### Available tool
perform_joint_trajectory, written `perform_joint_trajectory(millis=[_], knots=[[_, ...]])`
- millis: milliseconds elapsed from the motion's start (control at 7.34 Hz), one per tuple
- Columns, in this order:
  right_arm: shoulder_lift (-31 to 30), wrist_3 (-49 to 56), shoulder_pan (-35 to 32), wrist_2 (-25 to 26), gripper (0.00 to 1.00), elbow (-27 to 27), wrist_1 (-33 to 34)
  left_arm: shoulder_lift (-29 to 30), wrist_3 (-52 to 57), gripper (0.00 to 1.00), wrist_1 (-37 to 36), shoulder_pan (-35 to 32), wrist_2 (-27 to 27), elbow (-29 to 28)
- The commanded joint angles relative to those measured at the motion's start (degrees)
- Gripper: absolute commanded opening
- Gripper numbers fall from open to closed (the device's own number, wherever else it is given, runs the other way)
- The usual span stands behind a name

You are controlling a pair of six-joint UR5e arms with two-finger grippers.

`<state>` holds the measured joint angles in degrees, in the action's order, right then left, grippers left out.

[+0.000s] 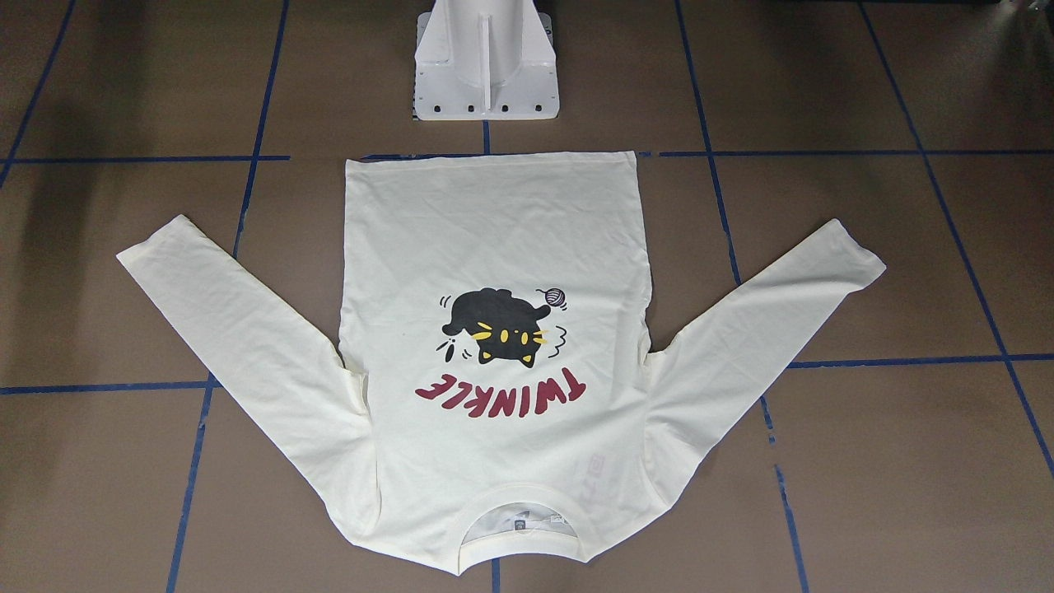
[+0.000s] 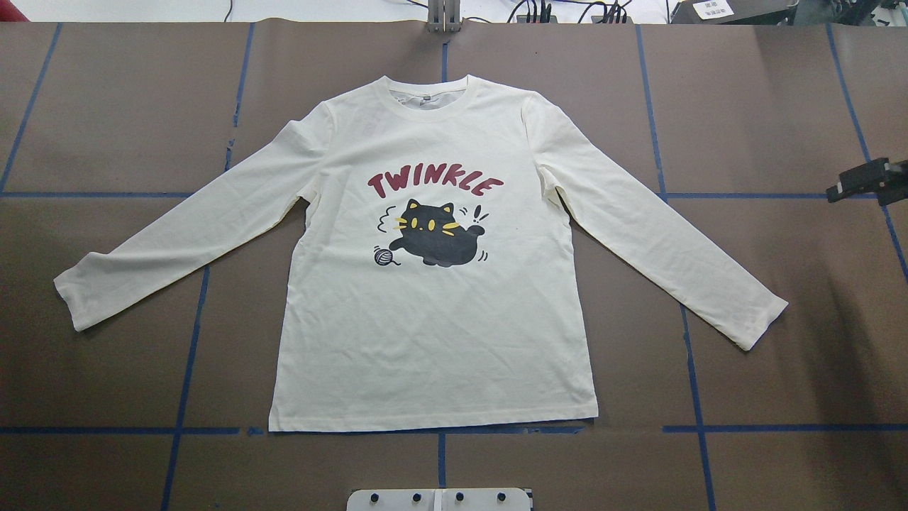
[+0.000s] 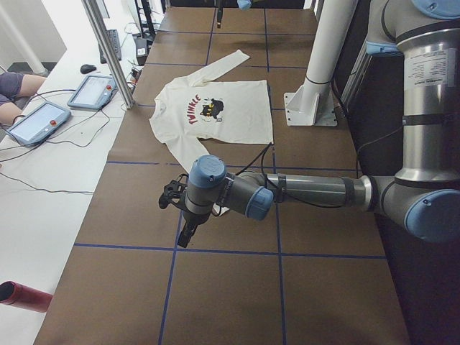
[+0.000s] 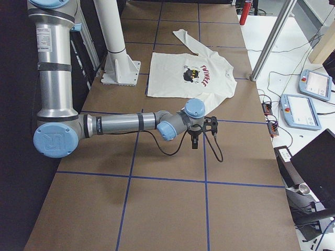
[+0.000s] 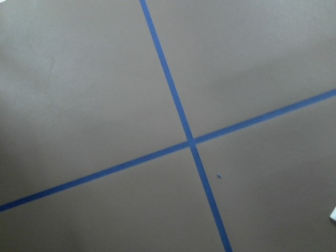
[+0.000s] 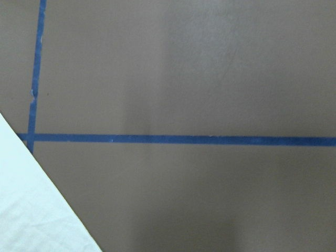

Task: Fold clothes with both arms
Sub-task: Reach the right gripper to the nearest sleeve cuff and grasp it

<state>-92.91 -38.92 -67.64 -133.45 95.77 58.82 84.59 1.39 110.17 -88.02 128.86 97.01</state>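
Note:
The cream long-sleeved shirt (image 2: 425, 341) lies flat on the brown table with its cat print and "TWINKLE" lettering up and both sleeves spread out; it also shows in the front view (image 1: 494, 247). My left gripper (image 3: 185, 233) hangs over bare table beyond the near sleeve; I cannot tell if it is open. My right gripper (image 4: 194, 142) hangs over bare table beyond the other sleeve, and its black body shows at the overhead view's right edge (image 2: 865, 181); its jaws cannot be made out. The right wrist view shows a piece of the shirt (image 6: 31, 210) at the lower left.
The white pedestal base (image 1: 486, 74) stands at the shirt's hem side. Blue tape lines (image 5: 189, 140) grid the table. Teach pendants (image 3: 43, 118) and cables lie on the white bench beyond the collar side, by a metal post (image 3: 108, 50).

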Motion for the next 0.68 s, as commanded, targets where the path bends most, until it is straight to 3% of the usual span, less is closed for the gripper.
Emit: perform_joint_trajectory(millis=[0, 136, 272, 545], knots=[[-5.52, -12.34, 10.48, 5.21, 1.0, 6.43, -3.45, 0.31, -2.35, 1.0, 0.49, 0.04, 0.16, 0.11], [-5.52, -19.89, 16.25, 8.43, 1.0, 8.45, -3.45, 0.31, -2.27, 0.99, 0.49, 0.04, 0.16, 0.2], [-5.87, -21.44, 20.66, 12.56, 1.0, 8.81, -3.45, 0.31, -2.27, 1.0, 0.4, 0.04, 0.16, 0.37], [-5.62, -21.55, 25.0, 15.49, 1.0, 6.55, -3.27, 0.31, -2.18, 0.99, 0.49, 0.04, 1.9, 0.37]])
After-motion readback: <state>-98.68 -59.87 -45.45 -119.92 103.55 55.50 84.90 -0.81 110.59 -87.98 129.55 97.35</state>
